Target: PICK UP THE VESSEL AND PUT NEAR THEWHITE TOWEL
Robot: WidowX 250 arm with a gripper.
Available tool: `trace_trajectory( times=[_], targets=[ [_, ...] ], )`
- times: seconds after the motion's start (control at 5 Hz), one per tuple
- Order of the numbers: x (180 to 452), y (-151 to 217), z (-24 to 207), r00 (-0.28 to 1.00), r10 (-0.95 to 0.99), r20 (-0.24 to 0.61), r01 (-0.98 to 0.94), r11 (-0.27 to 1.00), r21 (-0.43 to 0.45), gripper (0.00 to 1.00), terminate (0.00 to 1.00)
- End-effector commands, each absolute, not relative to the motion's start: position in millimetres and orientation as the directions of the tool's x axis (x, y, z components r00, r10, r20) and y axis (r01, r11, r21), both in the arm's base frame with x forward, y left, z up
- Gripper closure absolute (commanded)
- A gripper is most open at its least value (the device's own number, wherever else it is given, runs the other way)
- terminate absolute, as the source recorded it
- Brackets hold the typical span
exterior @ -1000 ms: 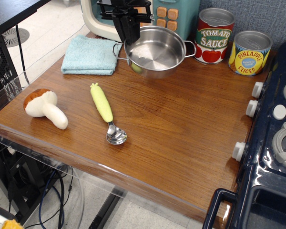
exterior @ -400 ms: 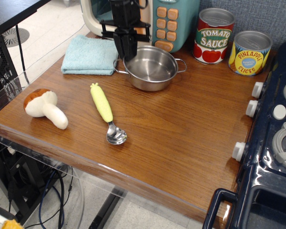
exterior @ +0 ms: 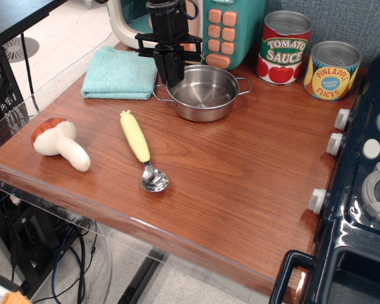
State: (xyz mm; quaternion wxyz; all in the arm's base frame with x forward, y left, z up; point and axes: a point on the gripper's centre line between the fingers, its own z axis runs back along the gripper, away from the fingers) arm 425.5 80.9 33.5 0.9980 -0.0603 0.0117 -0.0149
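The vessel, a small shiny steel pot with two wire loop handles, stands upright on the wooden table, just right of the pale blue folded towel. The pot's left handle reaches the towel's edge. My black gripper comes down from above and is shut on the pot's left rim, one finger inside and one outside. The pot is empty.
A yellow-handled spoon and a toy mushroom lie toward the front left. A tomato sauce can and a pineapple can stand at the back right. A toy microwave stands behind the pot, a toy stove at the right.
The gripper has carried the pot down from a raised, tilted hold to rest level on the table beside the towel, and has sunk a little lower since.
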Motion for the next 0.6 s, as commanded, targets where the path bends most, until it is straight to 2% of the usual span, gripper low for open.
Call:
trace_trajectory(
  times=[0.0, 0.4],
  targets=[
    [415.8, 86.0, 58.4, 0.999, -0.013, 0.032, 0.016, 0.995, -0.096, 0.0, 0.0],
    [413.2, 87.1, 74.6, 0.998, -0.009, 0.062, 0.014, 0.997, -0.071, 0.0, 0.0]
  ],
)
